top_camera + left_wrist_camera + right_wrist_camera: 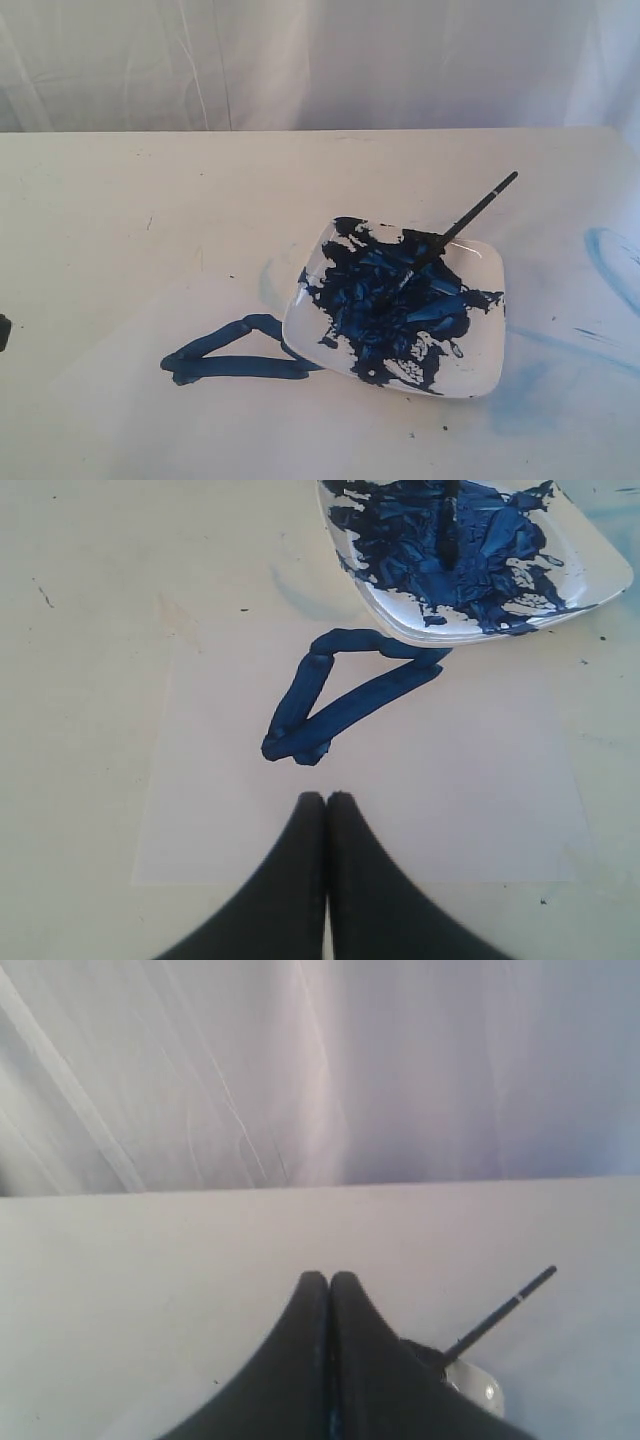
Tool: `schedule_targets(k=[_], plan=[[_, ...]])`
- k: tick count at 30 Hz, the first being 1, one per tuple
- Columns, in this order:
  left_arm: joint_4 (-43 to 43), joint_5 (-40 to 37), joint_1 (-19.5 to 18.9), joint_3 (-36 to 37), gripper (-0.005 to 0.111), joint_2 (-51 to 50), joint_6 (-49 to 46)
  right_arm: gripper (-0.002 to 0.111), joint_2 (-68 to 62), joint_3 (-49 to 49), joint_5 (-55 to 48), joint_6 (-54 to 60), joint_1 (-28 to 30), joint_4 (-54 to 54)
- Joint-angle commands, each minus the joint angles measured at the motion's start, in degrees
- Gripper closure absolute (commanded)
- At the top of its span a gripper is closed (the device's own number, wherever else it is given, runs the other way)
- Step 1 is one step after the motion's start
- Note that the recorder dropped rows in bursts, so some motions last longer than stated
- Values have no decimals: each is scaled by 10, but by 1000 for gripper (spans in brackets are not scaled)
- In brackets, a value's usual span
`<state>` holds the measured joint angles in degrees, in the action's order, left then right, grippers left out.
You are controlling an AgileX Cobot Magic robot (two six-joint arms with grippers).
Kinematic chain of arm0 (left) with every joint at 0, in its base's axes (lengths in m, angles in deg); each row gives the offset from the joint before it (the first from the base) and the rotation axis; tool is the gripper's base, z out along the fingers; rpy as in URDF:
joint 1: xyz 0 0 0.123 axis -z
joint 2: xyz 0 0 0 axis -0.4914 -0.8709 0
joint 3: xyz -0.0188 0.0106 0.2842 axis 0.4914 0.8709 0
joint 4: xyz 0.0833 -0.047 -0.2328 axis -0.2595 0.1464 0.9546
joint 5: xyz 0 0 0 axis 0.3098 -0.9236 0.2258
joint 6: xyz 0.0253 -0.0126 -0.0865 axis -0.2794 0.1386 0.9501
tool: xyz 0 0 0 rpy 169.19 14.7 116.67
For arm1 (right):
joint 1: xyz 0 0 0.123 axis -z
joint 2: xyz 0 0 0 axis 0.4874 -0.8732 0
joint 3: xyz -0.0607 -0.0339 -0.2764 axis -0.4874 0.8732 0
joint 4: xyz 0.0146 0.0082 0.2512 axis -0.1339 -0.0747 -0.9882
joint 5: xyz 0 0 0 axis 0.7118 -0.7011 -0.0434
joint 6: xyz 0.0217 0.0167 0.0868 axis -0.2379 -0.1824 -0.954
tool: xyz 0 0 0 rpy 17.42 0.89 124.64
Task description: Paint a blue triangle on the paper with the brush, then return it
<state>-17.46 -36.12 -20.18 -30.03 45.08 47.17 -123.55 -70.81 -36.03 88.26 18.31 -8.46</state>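
The blue triangle (232,352) is a thick dark outline on the paper (150,420), its right end running under the white dish (485,330). The left wrist view shows the triangle (340,692) on the paper (420,800) just beyond my left gripper (327,798), which is shut and empty. The brush (450,237) rests in the dish's dark blue paint (400,300), handle sticking up to the right. My right gripper (329,1278) is shut with nothing in it; the brush handle (500,1312) and the dish's edge (480,1385) show beside it. In the exterior view only a dark sliver shows at the left edge.
Pale blue smears (610,262) mark the off-white tabletop at the right. A white curtain (320,60) hangs behind the table's far edge. The dish (590,580) overlaps the paper's far corner.
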Motion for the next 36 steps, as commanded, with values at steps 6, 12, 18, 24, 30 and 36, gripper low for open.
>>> schedule_targets(k=[6, 12, 18, 24, 30, 36], plan=[[9, -4, 2, 4, 107, 1, 1, 108, 217, 95, -50, 7, 2, 8], [9, -4, 2, 4, 107, 1, 1, 108, 299, 233, 85, 10, 2, 8], [9, -3, 2, 4, 107, 1, 1, 108, 314, 409, 290, 6, 2, 112], [9, -3, 2, 4, 107, 1, 1, 108, 326, 535, 324, 3, 2, 195], [9, -3, 2, 4, 107, 1, 1, 108, 387, 633, 325, -28, 2, 196], [9, 0, 2, 4, 107, 2, 1, 108, 399, 633, 253, -96, 3, 207]])
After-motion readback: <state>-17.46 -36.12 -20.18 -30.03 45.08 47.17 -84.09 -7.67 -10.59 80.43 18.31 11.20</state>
